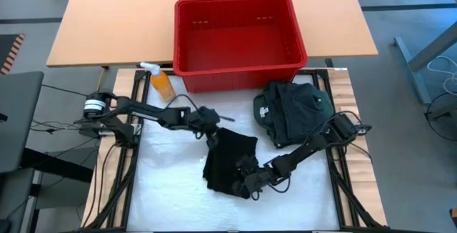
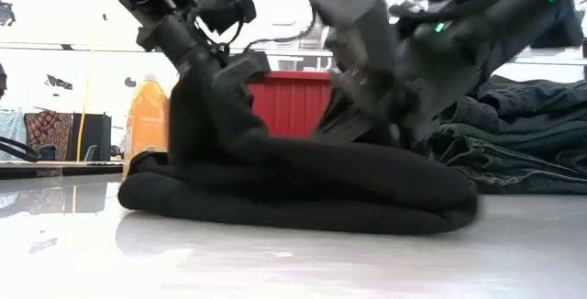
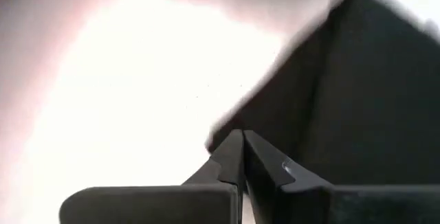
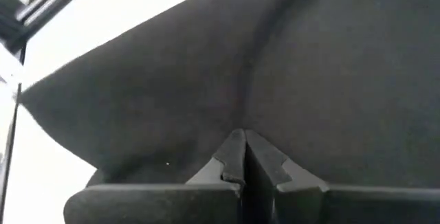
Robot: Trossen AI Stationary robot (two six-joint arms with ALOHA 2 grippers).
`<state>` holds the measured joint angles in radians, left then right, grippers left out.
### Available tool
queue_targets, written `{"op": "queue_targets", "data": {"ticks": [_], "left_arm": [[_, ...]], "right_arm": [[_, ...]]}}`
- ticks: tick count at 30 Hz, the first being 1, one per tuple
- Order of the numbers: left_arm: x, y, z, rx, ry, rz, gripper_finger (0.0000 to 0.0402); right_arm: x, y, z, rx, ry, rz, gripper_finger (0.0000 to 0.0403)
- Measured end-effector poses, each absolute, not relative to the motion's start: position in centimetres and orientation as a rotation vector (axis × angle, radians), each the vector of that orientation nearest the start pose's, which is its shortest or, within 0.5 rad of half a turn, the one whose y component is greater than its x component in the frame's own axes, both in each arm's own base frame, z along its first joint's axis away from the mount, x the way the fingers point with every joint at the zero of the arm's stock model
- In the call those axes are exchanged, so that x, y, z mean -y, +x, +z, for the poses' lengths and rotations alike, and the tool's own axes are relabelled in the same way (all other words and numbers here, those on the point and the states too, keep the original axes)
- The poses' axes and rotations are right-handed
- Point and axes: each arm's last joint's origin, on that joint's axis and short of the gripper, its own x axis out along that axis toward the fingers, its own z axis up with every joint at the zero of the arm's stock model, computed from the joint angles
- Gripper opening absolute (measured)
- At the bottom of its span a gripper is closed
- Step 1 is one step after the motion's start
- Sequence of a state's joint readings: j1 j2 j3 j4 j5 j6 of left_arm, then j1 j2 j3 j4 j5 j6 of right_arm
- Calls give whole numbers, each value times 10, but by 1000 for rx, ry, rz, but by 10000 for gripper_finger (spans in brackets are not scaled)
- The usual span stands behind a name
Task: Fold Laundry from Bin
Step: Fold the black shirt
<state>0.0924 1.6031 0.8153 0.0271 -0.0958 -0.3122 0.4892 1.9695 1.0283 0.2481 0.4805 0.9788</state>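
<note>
A black garment [image 1: 230, 163] lies folded on the white mat at mid-table. Its far left part rises in a peak [image 2: 206, 116] to my left gripper [image 1: 212, 137], which is shut on it. My right gripper [image 1: 247, 181] is shut on the same garment at its near right part, low over the table. A pile of dark green laundry [image 1: 291, 110] rests on the table to the right of the garment. The red bin [image 1: 235, 33] stands at the far side, and its inside shows no cloth. My left gripper pinches the black garment at a corner or edge [image 3: 223, 133] between its two fingers, slanting down from the table's left. That part is lifted off the mat and fairly taut, while the rest [image 2: 303, 198] lies on the table. Layers cannot be told. My right gripper pinches a gathered crease of the black garment [image 4: 242, 124] between its two fingers, slanting down from the table's right. The cloth puckers toward the fingertips. The garment around the hold lies low on the mat.
An orange spray bottle [image 1: 161, 83] stands at the far left, beside the bin's left corner. Bare white mat [image 1: 171, 190] lies to the left of and in front of the garment. Black frame rails run along the table's left and right edges.
</note>
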Motion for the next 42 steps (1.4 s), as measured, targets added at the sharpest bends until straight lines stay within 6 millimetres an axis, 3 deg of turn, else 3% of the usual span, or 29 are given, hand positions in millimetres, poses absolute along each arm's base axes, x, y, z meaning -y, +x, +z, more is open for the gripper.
{"op": "queue_targets", "data": {"ticks": [5, 8, 11, 14, 20, 24, 29, 33, 42], "left_arm": [[-33, 312, 213, -536, -288, 232, 0], [-21, 310, 232, -455, -318, 23, 0], [3, 310, 235, -477, -358, -273, 0], [31, 308, 223, -539, -375, -421, 0], [70, 295, 183, -661, -432, -367, 0], [94, 299, 169, -593, -512, -359, 0], [124, 307, 153, -532, -599, -370, 0], [134, 305, 137, -606, -693, -343, 0], [130, 292, 114, -867, -727, -166, 0]], "right_arm": [[-163, 341, 158, -539, 557, -263, 20], [-152, 341, 179, -494, 518, -256, 22], [-140, 339, 196, -465, 497, -280, 23], [-129, 335, 198, -508, 456, -349, 21], [-106, 334, 177, -657, 425, -470, 21], [-96, 338, 151, -728, 414, -504, 21], [-87, 343, 136, -769, 422, -533, 21], [-83, 344, 134, -790, 415, -522, 21], [-84, 343, 137, -818, 377, -472, 21]]}}
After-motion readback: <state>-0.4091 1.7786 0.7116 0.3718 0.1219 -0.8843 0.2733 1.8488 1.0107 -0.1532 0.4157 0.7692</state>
